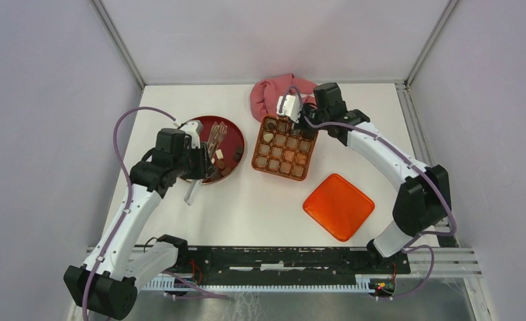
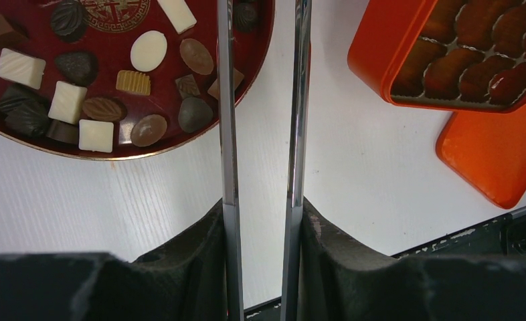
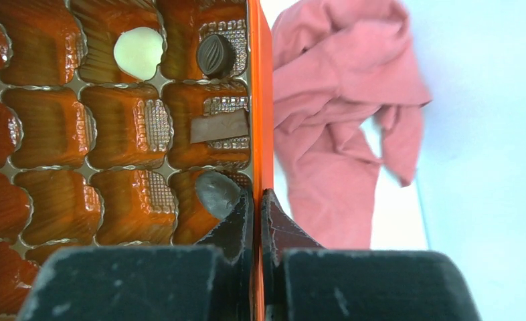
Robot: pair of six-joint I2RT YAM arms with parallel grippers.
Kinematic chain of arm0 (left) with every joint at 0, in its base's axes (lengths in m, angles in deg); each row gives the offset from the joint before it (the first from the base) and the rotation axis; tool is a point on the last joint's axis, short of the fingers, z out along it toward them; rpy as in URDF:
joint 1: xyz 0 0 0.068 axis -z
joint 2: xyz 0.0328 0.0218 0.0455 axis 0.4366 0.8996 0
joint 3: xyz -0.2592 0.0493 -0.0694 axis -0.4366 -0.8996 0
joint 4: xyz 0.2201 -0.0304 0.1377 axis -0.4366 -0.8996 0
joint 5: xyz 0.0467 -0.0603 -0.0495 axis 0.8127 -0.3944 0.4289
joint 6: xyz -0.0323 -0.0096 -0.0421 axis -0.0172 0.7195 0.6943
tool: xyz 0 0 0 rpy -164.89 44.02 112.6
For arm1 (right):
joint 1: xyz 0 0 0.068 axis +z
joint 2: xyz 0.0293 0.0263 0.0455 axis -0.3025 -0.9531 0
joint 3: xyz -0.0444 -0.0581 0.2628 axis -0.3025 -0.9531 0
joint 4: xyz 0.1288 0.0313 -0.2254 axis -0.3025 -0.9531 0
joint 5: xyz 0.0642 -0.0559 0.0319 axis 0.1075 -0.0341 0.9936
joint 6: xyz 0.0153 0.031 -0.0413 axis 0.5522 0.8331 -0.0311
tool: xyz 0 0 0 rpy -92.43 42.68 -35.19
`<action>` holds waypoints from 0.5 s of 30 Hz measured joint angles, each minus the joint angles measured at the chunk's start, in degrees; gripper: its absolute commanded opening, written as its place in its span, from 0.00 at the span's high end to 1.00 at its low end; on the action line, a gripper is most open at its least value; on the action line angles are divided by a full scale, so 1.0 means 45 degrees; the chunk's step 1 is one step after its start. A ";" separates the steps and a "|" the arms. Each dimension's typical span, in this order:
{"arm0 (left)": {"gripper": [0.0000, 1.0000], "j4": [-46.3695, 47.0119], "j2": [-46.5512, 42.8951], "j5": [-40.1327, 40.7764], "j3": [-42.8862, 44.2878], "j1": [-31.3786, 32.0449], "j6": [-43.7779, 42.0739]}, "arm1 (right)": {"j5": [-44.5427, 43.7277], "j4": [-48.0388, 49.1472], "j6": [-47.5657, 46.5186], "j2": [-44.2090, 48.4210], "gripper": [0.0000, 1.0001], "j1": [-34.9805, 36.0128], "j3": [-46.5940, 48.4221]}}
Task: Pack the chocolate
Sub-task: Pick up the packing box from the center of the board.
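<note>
Several pieces of chocolate (image 2: 96, 107), dark, tan and cream, lie on the round dark-red plate (image 1: 237, 130). A few more sit in the compartments of the orange tin (image 1: 284, 150): a cream piece (image 3: 138, 52), a dark one (image 3: 215, 55), a brown bar (image 3: 219, 127) and a grey-brown one (image 3: 215, 194). My left gripper (image 2: 260, 207) is shut on metal tongs (image 2: 228, 100), whose two arms stand apart and reach over the plate's edge; their tips are over the plate. My right gripper (image 3: 257, 200) is shut on the tin's far wall (image 3: 259, 100).
The tin's orange lid (image 1: 338, 206) lies to the right, near the front. A crumpled pink cloth (image 1: 274, 93) sits just behind the tin, against the back wall. The enclosure walls close in the table at the left, back and right.
</note>
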 measured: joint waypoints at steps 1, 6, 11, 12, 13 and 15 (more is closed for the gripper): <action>0.98 0.0000 -0.0044 -0.0005 0.0000 0.0000 0.0000 | -0.0199 0.0136 -0.0058 0.0364 1.00 0.0199 -0.0078; 0.98 0.0010 -0.0287 -0.0117 0.0000 0.0000 0.0000 | -0.0588 0.0476 -0.0078 0.1010 1.00 0.0860 -0.0092; 0.98 0.0019 -0.0389 -0.0389 0.0000 0.0000 0.0000 | -0.0661 0.0432 0.0034 0.0845 1.00 0.0937 -0.0151; 0.98 0.0019 -0.0393 -0.0437 0.0000 0.0000 0.0000 | -0.0646 0.0423 0.0092 0.0719 1.00 0.0933 -0.0151; 0.98 0.0019 -0.0393 -0.0510 0.0000 0.0000 0.0000 | -0.0641 0.0418 0.0141 0.0617 1.00 0.0933 -0.0151; 0.98 0.0024 -0.0398 -0.0695 0.0000 0.0000 0.0000 | -0.0583 0.0374 0.0277 0.0243 1.00 0.0899 -0.0151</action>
